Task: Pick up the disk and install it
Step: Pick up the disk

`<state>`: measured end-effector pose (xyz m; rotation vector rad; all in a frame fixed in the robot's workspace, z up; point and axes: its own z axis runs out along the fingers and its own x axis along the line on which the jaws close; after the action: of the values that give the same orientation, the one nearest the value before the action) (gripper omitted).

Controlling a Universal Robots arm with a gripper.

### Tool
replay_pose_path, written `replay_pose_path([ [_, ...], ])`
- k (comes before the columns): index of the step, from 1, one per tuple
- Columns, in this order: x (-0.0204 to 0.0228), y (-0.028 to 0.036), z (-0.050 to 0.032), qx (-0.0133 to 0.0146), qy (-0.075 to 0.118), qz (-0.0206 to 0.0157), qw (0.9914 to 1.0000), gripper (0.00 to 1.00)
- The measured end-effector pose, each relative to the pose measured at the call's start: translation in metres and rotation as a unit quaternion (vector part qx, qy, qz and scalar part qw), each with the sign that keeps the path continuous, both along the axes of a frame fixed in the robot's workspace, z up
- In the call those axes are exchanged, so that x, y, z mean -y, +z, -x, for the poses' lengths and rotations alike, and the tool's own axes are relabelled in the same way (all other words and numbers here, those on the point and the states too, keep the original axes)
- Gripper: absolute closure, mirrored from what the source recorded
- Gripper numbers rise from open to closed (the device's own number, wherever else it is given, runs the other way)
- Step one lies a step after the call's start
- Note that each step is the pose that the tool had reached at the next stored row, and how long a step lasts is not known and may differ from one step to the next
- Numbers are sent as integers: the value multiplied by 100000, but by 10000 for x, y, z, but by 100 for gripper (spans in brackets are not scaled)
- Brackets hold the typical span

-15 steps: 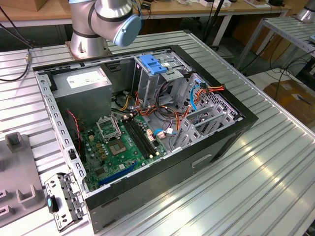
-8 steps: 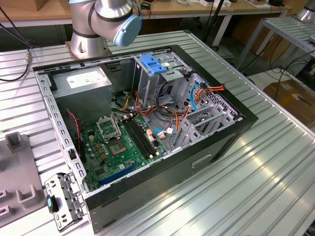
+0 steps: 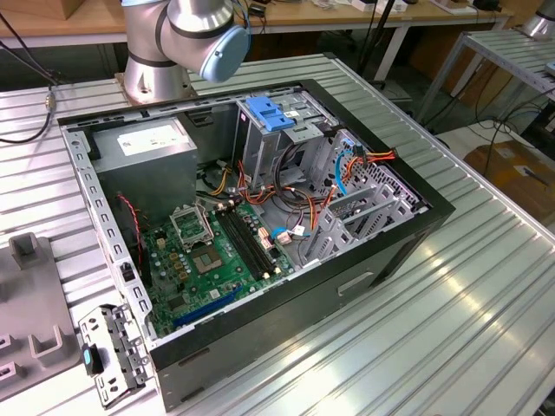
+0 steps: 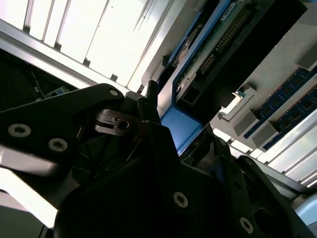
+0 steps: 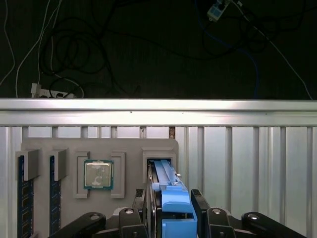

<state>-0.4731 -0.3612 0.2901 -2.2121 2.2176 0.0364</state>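
The jaws of the gripper point(image 5: 173, 206) press against both sides of the disk point(image 5: 167, 181), closed on its blue rail. The disk stands on edge in a slot of a grey tray point(image 5: 131, 148) on the table point(image 5: 237, 163). Beside it in the tray lies a square chip point(image 5: 98, 174). Beyond the table's edge, cables point(image 5: 74, 49) trail over a dark floor. In the exterior view an open computer case point(image 3: 390, 251) lies on the table.

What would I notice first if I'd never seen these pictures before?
The big open computer case sits in the middle of the exterior view, its green motherboard showing. In the first wrist view, a blue-railed disk stands in a grey tray, right at the end effector.
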Motion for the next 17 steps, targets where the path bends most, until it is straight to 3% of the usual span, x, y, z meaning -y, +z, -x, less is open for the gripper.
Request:
replay_pose_path([
  [6, 0, -1, -1, 3, -1, -3, 100000, 51],
  [8, 0, 0, -1, -2, 0, 2, 100000, 53],
  [9, 0, 0, -1, 0, -1, 0, 100000, 60],
  [17, 0, 0, -3, 1, 4, 1, 100000, 63],
])
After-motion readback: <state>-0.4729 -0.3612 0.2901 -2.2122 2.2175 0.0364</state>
